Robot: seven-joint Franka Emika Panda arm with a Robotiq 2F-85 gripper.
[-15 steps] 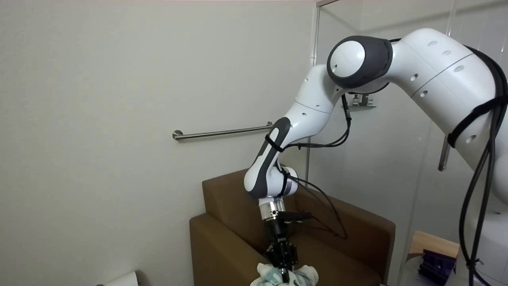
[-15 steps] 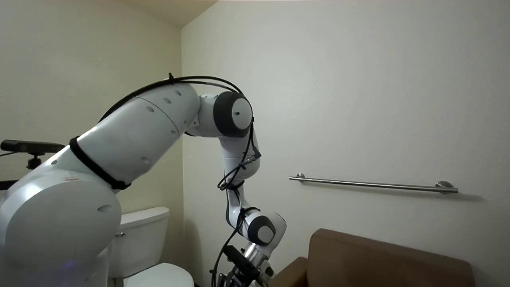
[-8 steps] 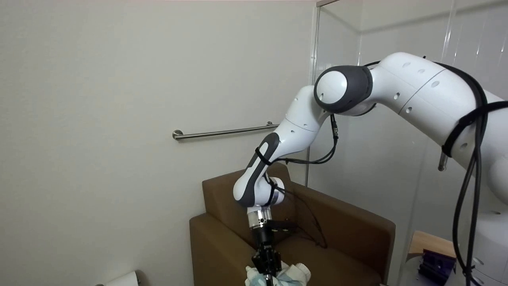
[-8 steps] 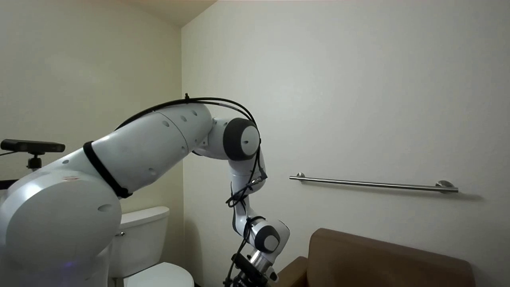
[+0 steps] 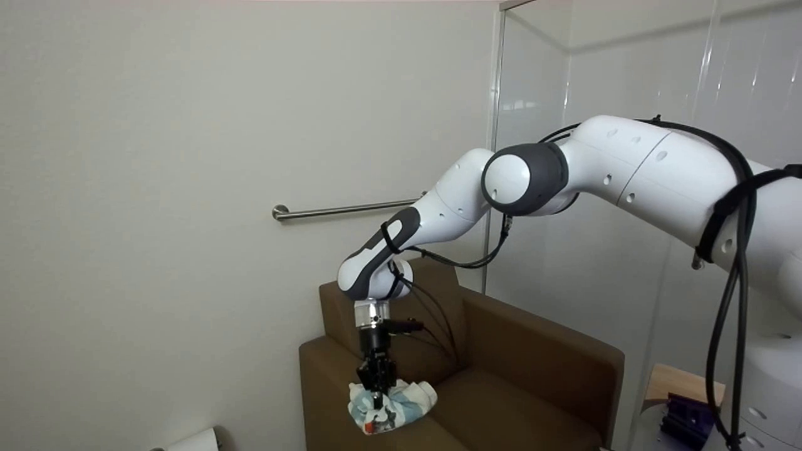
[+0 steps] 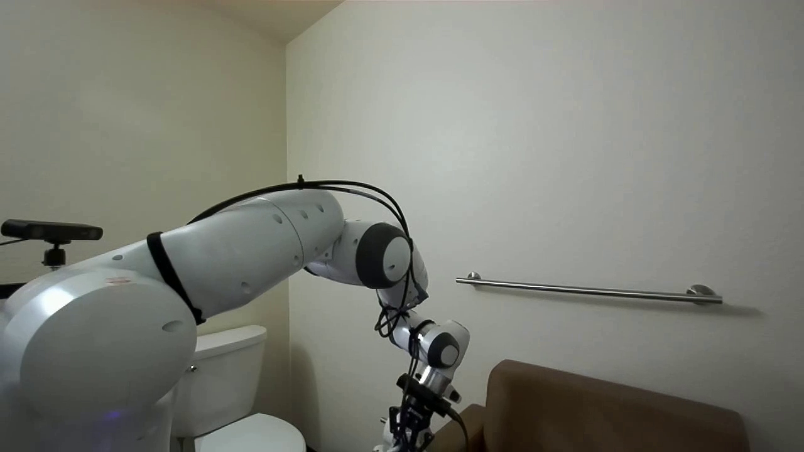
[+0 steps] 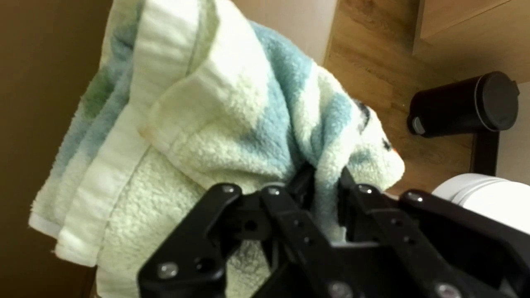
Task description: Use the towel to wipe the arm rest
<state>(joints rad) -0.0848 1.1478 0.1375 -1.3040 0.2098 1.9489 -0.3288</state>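
Observation:
My gripper (image 5: 378, 399) points down and is shut on the towel (image 5: 404, 404), a bunched white cloth with pale blue patches. In the wrist view a fold of the towel (image 7: 215, 124) rises between the fingers, and loose cloth spreads to both sides. The brown armchair has a boxy arm rest (image 5: 329, 363) on the wall side, and the towel overlaps its front part in that exterior view. Whether cloth and upholstery touch, I cannot tell. A corner of the arm rest (image 6: 471, 420) shows behind the gripper (image 6: 411, 433), whose fingertips are cut off there.
The chair's far arm (image 5: 551, 338) and seat (image 5: 514, 407) lie to the right of the towel. A metal rail (image 5: 351, 208) is fixed to the wall. A toilet (image 6: 251, 433) stands behind the arm. On the wooden floor is a black bin (image 7: 459, 105).
Gripper and towel have travelled left in an exterior view, from over the seat's edge toward the arm rest, and lately risen in the picture. The arm's elbow has dropped. The grip has stayed shut.

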